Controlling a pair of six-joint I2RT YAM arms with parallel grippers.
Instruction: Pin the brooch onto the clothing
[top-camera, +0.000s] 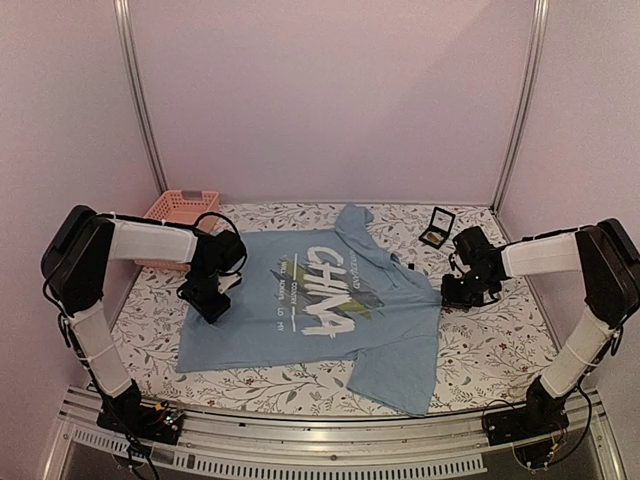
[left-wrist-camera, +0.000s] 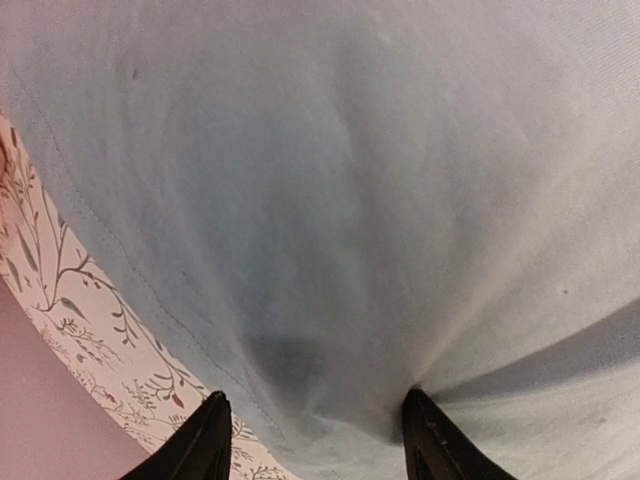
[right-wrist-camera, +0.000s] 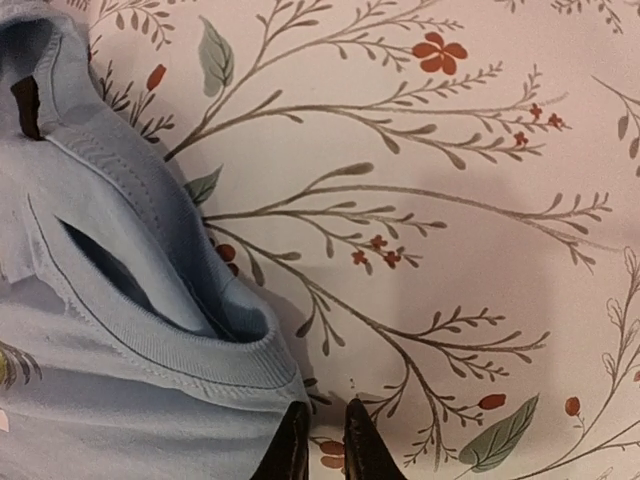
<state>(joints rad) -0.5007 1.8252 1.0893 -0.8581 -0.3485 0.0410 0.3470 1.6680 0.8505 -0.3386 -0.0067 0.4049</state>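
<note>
Left gripper (left-wrist-camera: 315, 400), jaws well apart, presses the T-shirt (top-camera: 300, 310) at 9 o'clock; right gripper (right-wrist-camera: 326, 405), nearly closed on nothing visible, beside the collar (right-wrist-camera: 200, 360) at 3 o'clock; brooch (top-camera: 433, 238) apparently in the open case (top-camera: 441, 217) at 1 o'clock.

Pale pink walls (top-camera: 320, 90) fill the upper frame; two metal posts (top-camera: 140, 100) rise from a floral-patterned table (top-camera: 500, 340).

soft even pinkish light, faint shadows, mild blur
</note>
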